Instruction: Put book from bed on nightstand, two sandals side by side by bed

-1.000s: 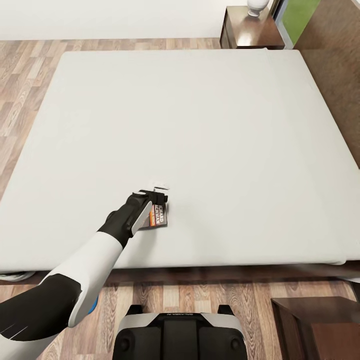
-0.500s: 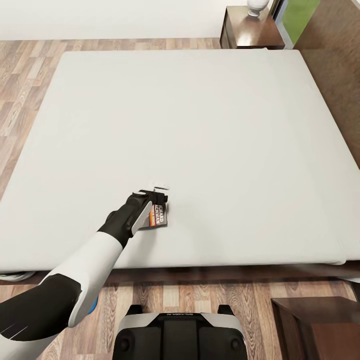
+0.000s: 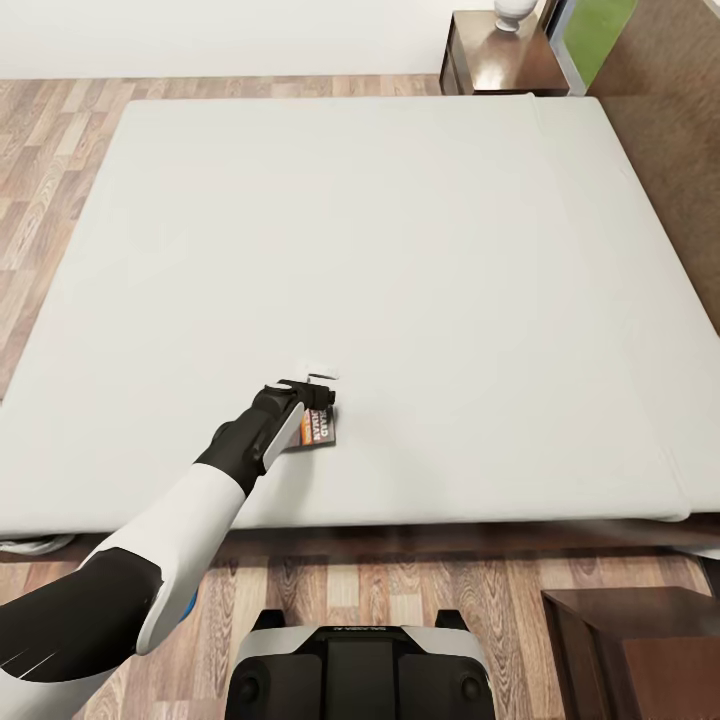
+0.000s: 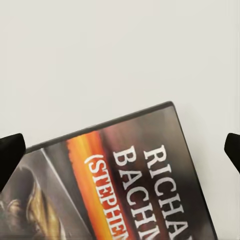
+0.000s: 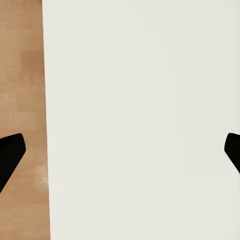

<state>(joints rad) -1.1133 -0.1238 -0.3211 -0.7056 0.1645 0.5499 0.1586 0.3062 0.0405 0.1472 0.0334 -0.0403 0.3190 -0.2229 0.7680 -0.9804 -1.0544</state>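
Note:
The book [image 3: 320,430], dark with an orange band and white lettering, lies flat on the bed [image 3: 400,250] near its front edge. My left gripper [image 3: 316,384] hovers over the book's far end. In the left wrist view the book [image 4: 125,185] lies between the two black fingertips [image 4: 10,152], which stand wide apart, open and holding nothing. My right gripper [image 5: 120,150] is open too, over a white surface beside wood floor. Of the sandals nothing sure shows: just a bright blue sliver [image 3: 188,606] low beside my left forearm.
One dark nightstand [image 3: 505,62] with a white rounded object [image 3: 516,12] stands past the bed's far right corner. A second nightstand [image 3: 640,650] sits at the near right on the plank floor. My base [image 3: 360,670] faces the bed's front edge.
The whole view has shifted slightly, so the bed's front edge sits a little higher. Less of the book's cover shows beyond my left gripper. Both grippers remain open.

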